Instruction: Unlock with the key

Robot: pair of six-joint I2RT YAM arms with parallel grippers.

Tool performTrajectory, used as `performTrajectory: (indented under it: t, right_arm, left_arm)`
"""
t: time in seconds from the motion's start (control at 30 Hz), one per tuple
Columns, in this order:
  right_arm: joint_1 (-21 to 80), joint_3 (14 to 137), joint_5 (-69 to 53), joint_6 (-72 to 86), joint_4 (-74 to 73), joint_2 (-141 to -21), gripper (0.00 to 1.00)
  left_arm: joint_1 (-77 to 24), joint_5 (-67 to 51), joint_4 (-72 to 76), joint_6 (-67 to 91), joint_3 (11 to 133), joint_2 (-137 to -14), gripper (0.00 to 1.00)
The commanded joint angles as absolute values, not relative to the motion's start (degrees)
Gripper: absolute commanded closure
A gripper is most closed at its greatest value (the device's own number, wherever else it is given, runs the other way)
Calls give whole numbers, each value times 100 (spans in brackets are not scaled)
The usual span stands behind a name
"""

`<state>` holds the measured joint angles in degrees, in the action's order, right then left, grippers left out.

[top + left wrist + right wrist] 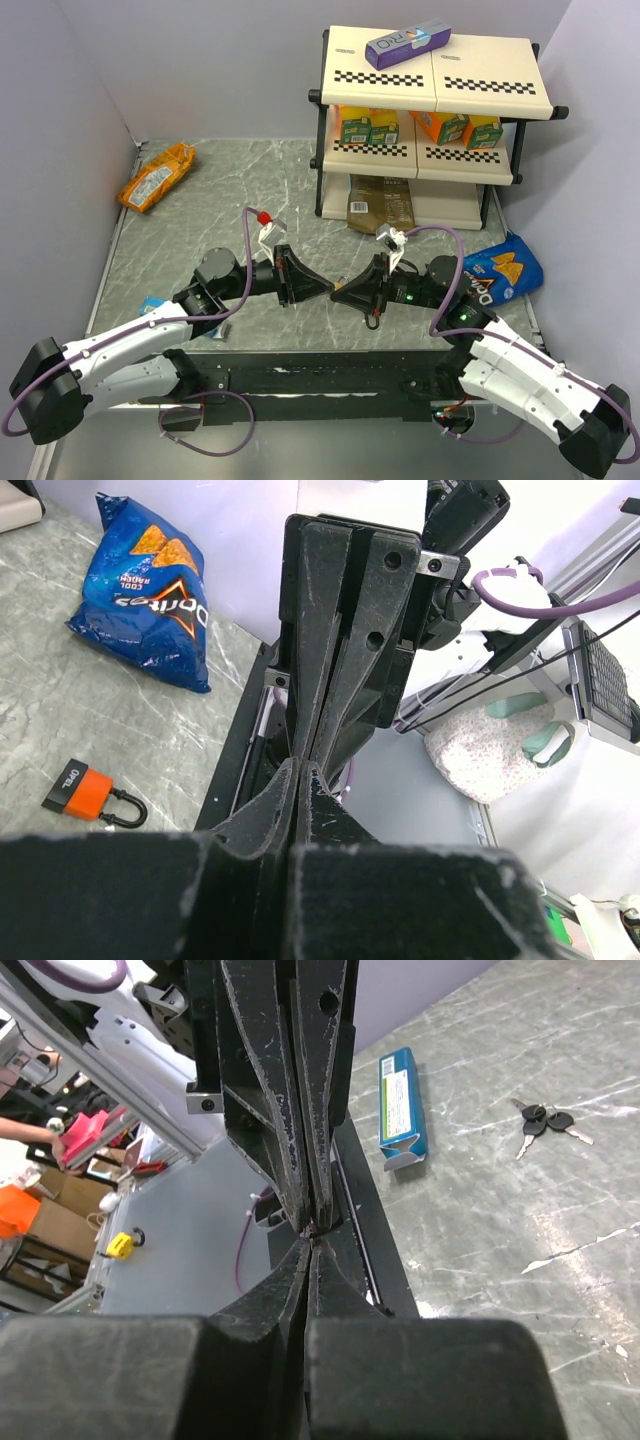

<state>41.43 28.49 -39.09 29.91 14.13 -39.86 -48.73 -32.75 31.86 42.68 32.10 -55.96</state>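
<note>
Two closed claws (325,289) (339,293), tip to tip

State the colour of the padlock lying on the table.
The padlock is orange-red; it shows best in the left wrist view.

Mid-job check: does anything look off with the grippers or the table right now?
Yes. The left gripper and right gripper are both shut with nothing seen in them, tips meeting nose to nose. The key lies loose on the table and the orange-red padlock lies on its side; neither is held.
</note>
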Motion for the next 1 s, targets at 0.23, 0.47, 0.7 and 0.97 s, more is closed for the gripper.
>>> performTrajectory:
  t: [0.23,0.47,0.7,0.97]
  right_arm:
    - [4157,3076,-3393,2909,1389,-3762,100]
    - [3964,3024,-2769,2944,906,-3814,100]
    - [2919,2839,-2760,2936,467,-3727,100]
    - [1522,2883,-2847,2804,44,-3314,100]
  left_arm:
    - [-4878,-3331,3349,4245,3296,-5563,99]
    - [-4887,-2937,3025,3991,3489,-5563,11]
    - [-4887,-1595,1684,3314,3928,-5475,5]
    - [-5071,-325,308,2743,4420,-6423,7]
